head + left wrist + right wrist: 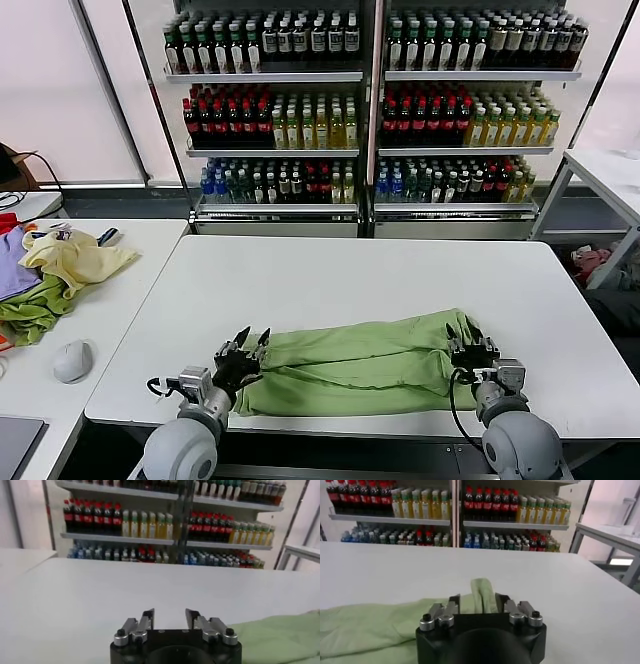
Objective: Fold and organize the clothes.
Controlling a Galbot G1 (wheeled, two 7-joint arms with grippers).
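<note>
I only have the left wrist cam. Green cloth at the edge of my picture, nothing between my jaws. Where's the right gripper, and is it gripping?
Observer: The right gripper is at the far end of the green shirt, by the table's front edge. Its jaws stand open with a fold of cloth between them, not pinched.
Operator: How does the shirt lie overall?
Observer: Folded into a long band across the table's front, running from the left gripper to the right one.
Operator: Anything else nearby?
Observer: A side table on the robot's left holds a heap of clothes in yellow, purple and darker green, plus a computer mouse.
</note>
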